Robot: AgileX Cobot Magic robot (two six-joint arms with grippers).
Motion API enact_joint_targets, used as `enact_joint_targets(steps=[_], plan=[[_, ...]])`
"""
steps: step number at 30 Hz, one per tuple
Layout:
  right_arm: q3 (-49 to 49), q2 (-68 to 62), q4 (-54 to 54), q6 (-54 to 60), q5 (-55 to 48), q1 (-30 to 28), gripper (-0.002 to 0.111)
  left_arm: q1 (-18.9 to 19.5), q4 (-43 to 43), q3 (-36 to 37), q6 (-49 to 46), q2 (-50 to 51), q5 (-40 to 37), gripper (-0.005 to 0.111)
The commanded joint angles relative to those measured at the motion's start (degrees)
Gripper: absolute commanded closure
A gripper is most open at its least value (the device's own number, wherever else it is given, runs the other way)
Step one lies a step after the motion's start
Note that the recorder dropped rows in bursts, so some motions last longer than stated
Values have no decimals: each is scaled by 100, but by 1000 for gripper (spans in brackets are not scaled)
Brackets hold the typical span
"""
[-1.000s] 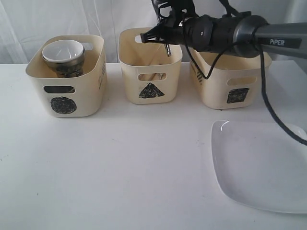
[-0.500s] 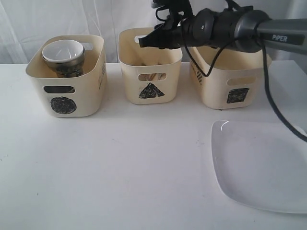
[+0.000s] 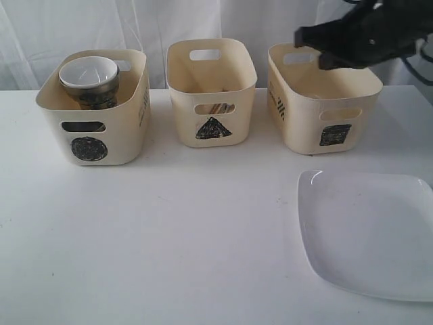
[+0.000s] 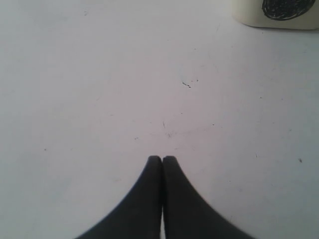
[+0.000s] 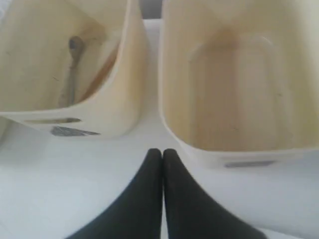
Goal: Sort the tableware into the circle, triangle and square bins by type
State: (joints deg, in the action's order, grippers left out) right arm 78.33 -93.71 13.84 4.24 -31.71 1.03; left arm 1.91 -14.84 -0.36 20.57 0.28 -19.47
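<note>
Sorting done: the circle bin holds a white bowl stacked on steelware. The triangle bin has a steel utensil and chopsticks on its floor. The square bin shows only a bare floor.
Left to do: as I judge it, just the large white plate, flat on the bench in front of the square bin.
Right pincer: pressed shut, holding nothing, up in the air by the square bin's rear rim.
Left pincer: tips together, empty, over bare bench well short of the circle bin.
Edges: the plate's rim lies flush to the bench, its far right side cut off from view. It looks wider than the bin mouth, so it probably has to go in tilted.
Open room: wide bare bench left of the plate, narrow gaps between the bins.
</note>
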Motion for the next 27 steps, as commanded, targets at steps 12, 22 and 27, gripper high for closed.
enact_joint_targets(steps=[12,22,27], plan=[[-5158,3217,1095,1026,-1222,-3246,108,-56,25,36,12,-28,-162,107],[-4865,3400,1645,1013,-1717,-3661,108,-56,25,36,12,-28,-162,107],[-4752,3228,2430,-424,-729,-3826,108,-56,25,36,12,-28,-162,107]])
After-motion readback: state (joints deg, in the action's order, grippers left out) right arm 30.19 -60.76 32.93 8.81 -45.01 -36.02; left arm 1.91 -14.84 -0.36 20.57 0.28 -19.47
